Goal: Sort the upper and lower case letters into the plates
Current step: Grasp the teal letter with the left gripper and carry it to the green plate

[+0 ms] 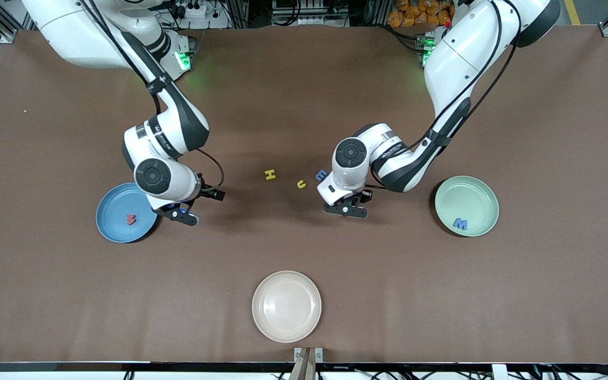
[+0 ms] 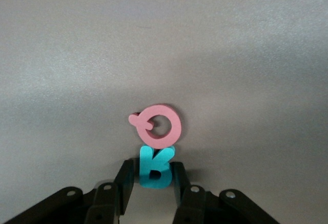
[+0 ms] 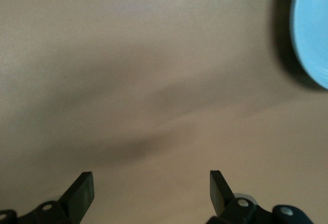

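Hiding under the left arm's wrist in the front view, two small flat foam letters show only in the left wrist view: a teal letter R point(image 2: 154, 167) and a pink letter Q point(image 2: 159, 125), touching each other on the brown table mat point(image 1: 293, 79). The left gripper point(image 2: 152, 179) is down at the mat with its fingers point(image 2: 124, 180) narrowly set on either side of the teal R, closing on it.

Readable letter shapes in the front view: a yellow H point(image 1: 269, 174) and a yellow lowercase u point(image 1: 301, 183), and a blue letter point(image 1: 320, 174) partly cut off by the left arm, too small to read. All three lie on the mat, farther from the front camera than the round cream plate point(image 1: 286, 306).

A blue M point(image 1: 461, 224) lies in the round pale mint green plate point(image 1: 466, 206), toward the left arm's end of the table from the cream plate. A red letter point(image 1: 131, 219), its form unclear, lies in the round blue plate point(image 1: 124, 212), toward the right arm's end.

The right gripper point(image 3: 151, 190) hovers over bare mat just beside the blue plate, its fingers spread wide and holding nothing; its wrist view catches only that plate's rim
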`<state>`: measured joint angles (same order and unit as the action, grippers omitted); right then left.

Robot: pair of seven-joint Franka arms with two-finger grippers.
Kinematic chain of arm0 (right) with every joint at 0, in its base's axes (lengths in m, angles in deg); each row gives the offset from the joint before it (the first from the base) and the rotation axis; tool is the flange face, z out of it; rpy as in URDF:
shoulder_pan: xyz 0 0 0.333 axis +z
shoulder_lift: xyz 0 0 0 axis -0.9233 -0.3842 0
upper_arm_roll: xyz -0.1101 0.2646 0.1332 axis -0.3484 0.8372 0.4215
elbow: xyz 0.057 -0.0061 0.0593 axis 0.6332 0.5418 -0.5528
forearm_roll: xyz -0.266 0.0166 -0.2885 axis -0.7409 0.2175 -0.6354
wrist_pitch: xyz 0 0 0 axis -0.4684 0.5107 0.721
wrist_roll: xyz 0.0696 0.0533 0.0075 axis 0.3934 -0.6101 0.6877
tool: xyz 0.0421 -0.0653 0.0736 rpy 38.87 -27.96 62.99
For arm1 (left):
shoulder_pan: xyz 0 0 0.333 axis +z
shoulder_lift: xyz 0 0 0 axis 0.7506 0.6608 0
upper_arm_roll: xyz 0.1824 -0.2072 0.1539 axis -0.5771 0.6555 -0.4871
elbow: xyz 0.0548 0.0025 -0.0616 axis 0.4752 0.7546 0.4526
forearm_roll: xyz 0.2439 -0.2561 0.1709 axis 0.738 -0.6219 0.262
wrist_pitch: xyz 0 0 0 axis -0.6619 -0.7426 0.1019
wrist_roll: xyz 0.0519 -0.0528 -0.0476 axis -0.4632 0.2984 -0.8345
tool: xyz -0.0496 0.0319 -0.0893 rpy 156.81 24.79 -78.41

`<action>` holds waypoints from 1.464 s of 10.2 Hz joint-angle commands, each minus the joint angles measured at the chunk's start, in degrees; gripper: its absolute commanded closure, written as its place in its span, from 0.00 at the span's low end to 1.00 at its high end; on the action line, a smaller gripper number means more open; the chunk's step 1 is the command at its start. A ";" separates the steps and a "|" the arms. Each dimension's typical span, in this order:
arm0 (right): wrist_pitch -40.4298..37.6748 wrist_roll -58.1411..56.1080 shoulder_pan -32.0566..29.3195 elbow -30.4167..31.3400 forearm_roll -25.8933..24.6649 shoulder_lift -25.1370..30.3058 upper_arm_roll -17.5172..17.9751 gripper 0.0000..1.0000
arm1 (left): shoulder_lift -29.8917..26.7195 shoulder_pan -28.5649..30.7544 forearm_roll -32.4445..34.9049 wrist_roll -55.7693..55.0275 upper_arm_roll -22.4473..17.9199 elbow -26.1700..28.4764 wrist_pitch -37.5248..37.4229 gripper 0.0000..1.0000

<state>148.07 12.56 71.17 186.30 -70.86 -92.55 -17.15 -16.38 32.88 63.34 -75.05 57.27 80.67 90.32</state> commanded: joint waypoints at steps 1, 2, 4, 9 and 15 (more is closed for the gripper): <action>0.61 4.28 1.41 1.00 -0.12 0.50 1.39 0.00 | 1.50 0.47 0.75 -1.68 -0.39 -0.98 0.91 1.00; 0.70 4.56 2.81 0.91 3.80 0.58 1.30 0.00 | 0.98 0.99 0.84 -2.03 -0.39 -0.98 0.91 1.00; 2.45 5.08 4.93 1.00 6.65 0.24 1.30 0.00 | -2.35 3.97 0.66 -2.39 0.04 -0.45 -1.53 1.00; 7.01 18.51 10.30 1.00 6.74 -1.08 1.30 0.00 | -10.97 12.92 -7.07 6.02 0.22 -0.54 -13.40 1.00; 11.77 28.90 14.25 0.91 6.65 -1.79 1.21 0.00 | -10.11 28.14 -6.99 20.55 0.13 0.08 -19.05 1.00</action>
<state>159.13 38.91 85.26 187.10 -64.39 -94.37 -15.98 -26.77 59.24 57.66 -55.92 56.87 79.76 71.84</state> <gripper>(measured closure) 0.000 0.709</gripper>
